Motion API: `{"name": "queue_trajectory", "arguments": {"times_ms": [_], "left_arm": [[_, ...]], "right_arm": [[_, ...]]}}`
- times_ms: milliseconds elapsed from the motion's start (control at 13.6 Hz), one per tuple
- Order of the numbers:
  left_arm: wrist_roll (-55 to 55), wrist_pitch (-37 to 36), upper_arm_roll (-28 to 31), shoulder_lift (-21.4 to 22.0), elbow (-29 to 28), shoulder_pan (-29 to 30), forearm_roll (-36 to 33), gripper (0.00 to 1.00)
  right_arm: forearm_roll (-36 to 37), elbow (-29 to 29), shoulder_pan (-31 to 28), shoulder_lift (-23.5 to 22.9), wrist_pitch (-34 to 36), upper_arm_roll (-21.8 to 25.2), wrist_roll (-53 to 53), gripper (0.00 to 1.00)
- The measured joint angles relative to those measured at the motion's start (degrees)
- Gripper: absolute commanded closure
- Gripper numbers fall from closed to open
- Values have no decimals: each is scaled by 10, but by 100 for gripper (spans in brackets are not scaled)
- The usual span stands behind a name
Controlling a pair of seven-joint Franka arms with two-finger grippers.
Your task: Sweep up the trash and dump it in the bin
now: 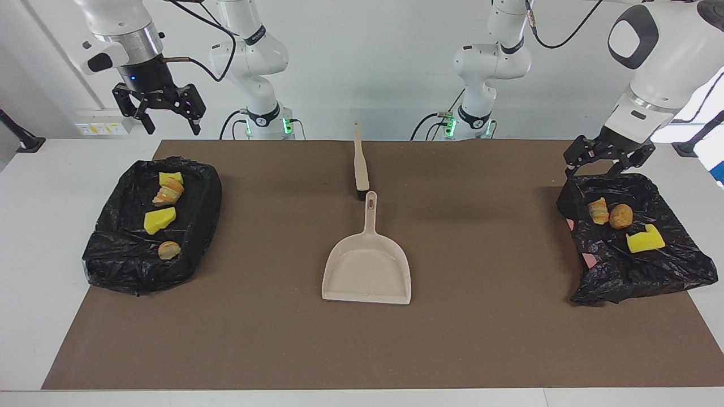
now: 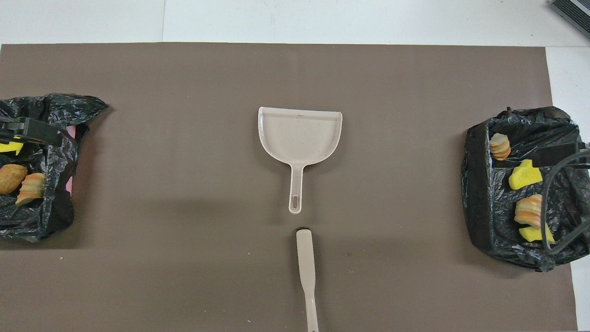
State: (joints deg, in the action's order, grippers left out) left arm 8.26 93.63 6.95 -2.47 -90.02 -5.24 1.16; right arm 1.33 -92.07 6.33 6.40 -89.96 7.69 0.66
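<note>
Dustpan [image 1: 366, 271]: smooth beige plastic, frame centre.
Brush [image 1: 360, 164]: slim beige handle, above it.
Bins [image 1: 150, 226]: crinkled black liners, spongy yellow trash [image 1: 159, 219].
Left gripper [image 1: 606, 164]: released, upper right.
Right gripper [image 1: 168, 118]: released, upper left.

Bright even indoor light from above, soft faint shadows on the brown mat [image 1: 486, 339], daylight glare at the facing view's edge, both views sharp

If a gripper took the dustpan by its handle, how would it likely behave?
The dustpan looks like thin moulded plastic, so probably stiff and light. Its slim handle meets a much wider tray, so a handle grip may let the tray sag or twist. It lies flat on the mat, so a push would likely slide it rather than tip it.
</note>
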Motion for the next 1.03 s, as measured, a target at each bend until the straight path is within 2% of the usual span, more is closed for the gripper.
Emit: {"name": "queue_trajectory", "arguments": {"times_ms": [442, 1031], "left_arm": [[-41, -42, -25, 22, 0, -5, 0, 0], [-47, -49, -30, 25, 0, -5, 0, 0]], "right_arm": [[0, -1, 0, 0, 0, 0, 0, 0], [0, -1, 0, 0, 0, 0, 0, 0]]}}
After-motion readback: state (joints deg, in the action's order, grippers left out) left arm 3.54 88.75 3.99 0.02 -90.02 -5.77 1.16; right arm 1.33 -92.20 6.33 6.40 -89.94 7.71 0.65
